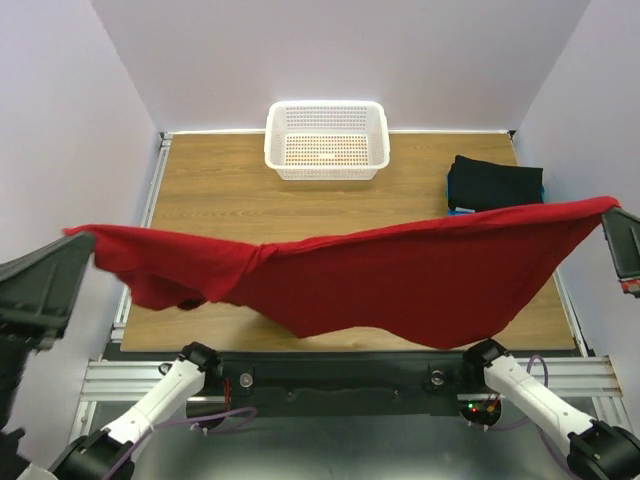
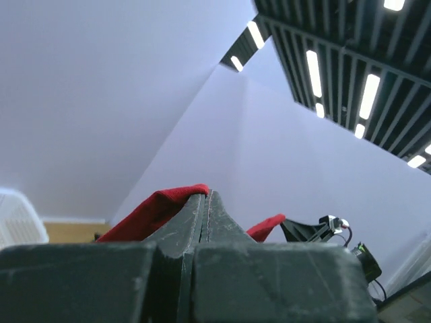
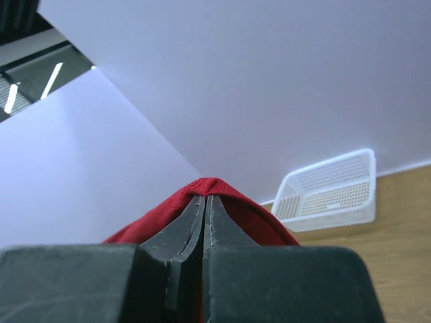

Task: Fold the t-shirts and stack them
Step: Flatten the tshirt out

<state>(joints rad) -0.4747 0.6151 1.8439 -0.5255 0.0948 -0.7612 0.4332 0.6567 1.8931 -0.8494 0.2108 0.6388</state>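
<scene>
A dark red t-shirt (image 1: 400, 280) hangs stretched in the air across the whole table, sagging toward the near edge. My left gripper (image 1: 86, 243) is shut on its left corner, and in the left wrist view the red cloth (image 2: 151, 214) drapes off the closed gripper (image 2: 205, 196). My right gripper (image 1: 607, 213) is shut on the right corner; the cloth (image 3: 256, 217) folds over the closed gripper (image 3: 204, 198). A folded black t-shirt (image 1: 495, 180) lies at the back right on top of a blue one (image 1: 456, 210).
A white perforated basket (image 1: 327, 170) stands at the back middle of the wooden table (image 1: 220, 190), also seen as the basket (image 3: 330, 192) in the right wrist view. Metal rails border the table's left and right sides. The arm bases sit at the near edge.
</scene>
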